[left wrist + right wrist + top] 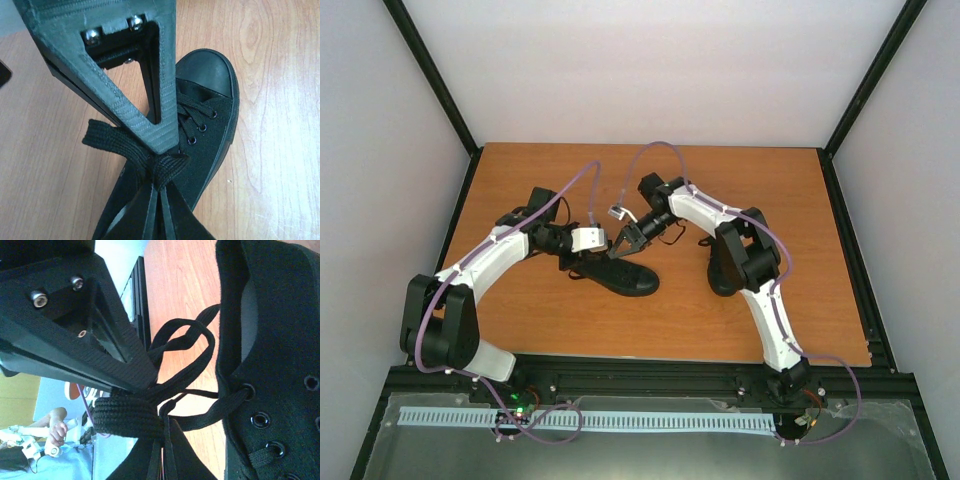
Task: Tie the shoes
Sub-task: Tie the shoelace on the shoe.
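Above the wooden table (520,320) I'm seeing both arms bending inward over the shoe (632,278). The left gripper (161,167) at 9 o'clock and right gripper (161,416) at 3 are each pinching lace (112,140).

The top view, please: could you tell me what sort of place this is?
Probably a lab robot test cell: a wooden table walled by white panels in black framing, with a black sneaker on it.
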Robot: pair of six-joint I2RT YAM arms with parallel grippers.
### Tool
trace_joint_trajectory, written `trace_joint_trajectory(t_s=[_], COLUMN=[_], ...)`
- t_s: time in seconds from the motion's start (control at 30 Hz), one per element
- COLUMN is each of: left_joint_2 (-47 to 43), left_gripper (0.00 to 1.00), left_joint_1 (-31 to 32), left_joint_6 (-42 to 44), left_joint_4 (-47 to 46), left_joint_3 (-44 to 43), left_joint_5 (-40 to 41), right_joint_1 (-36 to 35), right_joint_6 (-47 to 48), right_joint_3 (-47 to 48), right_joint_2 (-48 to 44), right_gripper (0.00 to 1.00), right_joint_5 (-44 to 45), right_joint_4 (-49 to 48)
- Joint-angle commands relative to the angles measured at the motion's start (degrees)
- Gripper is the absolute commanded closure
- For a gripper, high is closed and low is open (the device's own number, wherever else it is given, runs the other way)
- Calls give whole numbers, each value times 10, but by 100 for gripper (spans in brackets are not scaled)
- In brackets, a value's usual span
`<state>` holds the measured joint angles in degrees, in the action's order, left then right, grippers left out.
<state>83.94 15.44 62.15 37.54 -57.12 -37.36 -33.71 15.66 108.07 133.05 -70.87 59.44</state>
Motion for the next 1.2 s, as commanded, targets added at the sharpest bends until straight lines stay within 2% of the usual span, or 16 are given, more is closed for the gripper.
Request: trace_joint_trajectory(t_s=[0.0, 0.33, 0.8, 1.03, 1.17], left_joint_2=[-11, -10, 1, 7, 16], left_gripper=[95, 95, 96, 95, 96], left_joint_1=[1, 1, 1, 1, 1], left_joint_6=[13, 22, 26, 33, 28], left_joint_4=[-3, 4, 0, 0, -2], left_joint_3=[-11, -12, -9, -8, -10], left_joint_5=[-33, -46, -28, -41, -40], right_joint_1=[-9, -23, -36, -41, -45], right_joint_6=[10, 10, 94, 45, 32], right_joint_3=[22, 51, 62, 79, 75], right_joint_2=[19, 42, 50, 51, 48], right_gripper=[97, 97, 97, 95, 93], right_joint_5=[3, 9, 61, 76, 117], right_joint_4=[13, 22, 109, 68, 60])
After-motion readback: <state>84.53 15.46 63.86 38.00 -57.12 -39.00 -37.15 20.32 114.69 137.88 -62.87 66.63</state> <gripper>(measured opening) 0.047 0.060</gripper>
